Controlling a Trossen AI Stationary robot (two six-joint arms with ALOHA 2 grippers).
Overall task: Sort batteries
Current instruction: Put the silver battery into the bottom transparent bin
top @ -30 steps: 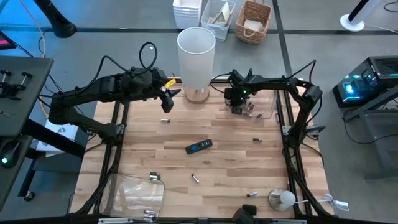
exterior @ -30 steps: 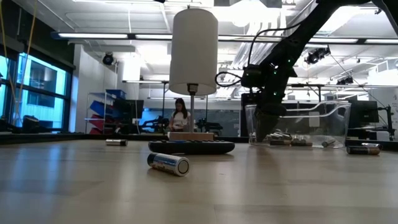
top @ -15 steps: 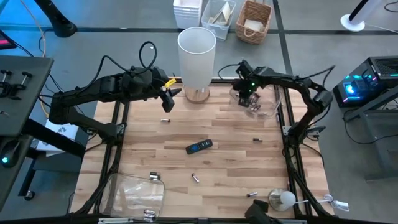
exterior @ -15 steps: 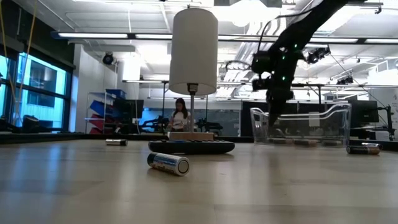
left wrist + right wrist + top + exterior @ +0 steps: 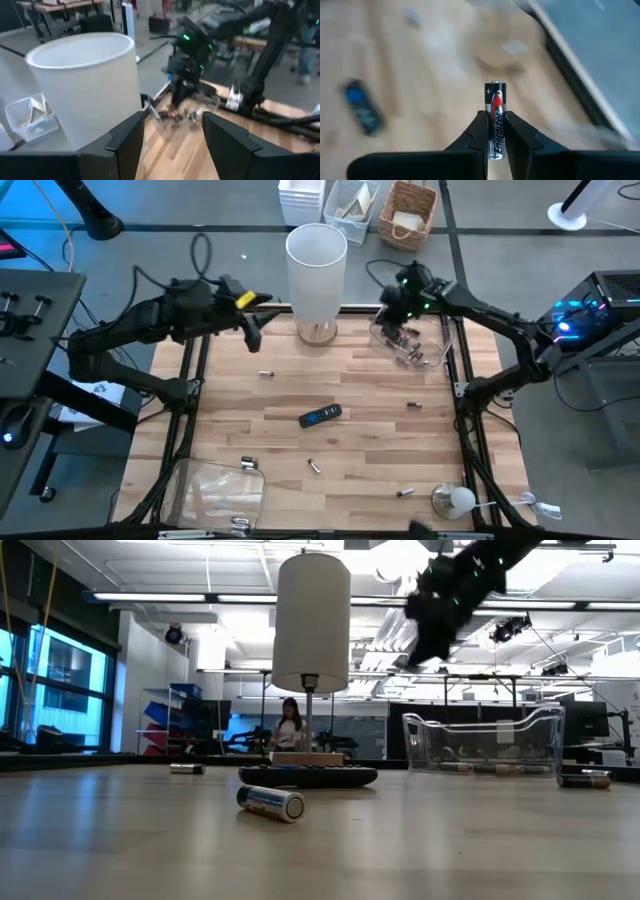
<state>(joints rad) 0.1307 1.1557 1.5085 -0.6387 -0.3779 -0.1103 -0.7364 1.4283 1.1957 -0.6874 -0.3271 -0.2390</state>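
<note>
My right gripper (image 5: 399, 302) is high over the table's far right, above a clear bin (image 5: 404, 346) that holds several batteries. It is shut on a black-and-red battery (image 5: 495, 102); it shows blurred in the low view (image 5: 432, 620). My left gripper (image 5: 250, 336) is open and empty (image 5: 172, 135), in the air at the far left beside the white lamp (image 5: 316, 268). Loose batteries lie on their sides on the wood, one at the far left (image 5: 265, 373), one at the right (image 5: 411, 405) and one near the middle (image 5: 313, 466), (image 5: 271, 802). My right gripper pinches the battery's sides (image 5: 495, 125) between its two fingers. The battery lies along the fingers, and its plus end (image 5: 495, 85) sticks out past the fingertips. The fingers point downward at the table. The battery is lifted clear, high above the wood.
A flat black remote (image 5: 320, 416) lies mid-table. A second clear bin (image 5: 215, 490) stands at the near left with batteries beside it (image 5: 248, 464). Another battery (image 5: 404, 492) and a white bulb-like thing (image 5: 455, 500) lie at the near right. The lamp's base (image 5: 318, 332) stands at the far edge.
My right gripper has risen out of the clear bin and gone almost straight up. My left gripper has gone a little toward the table's left edge.
</note>
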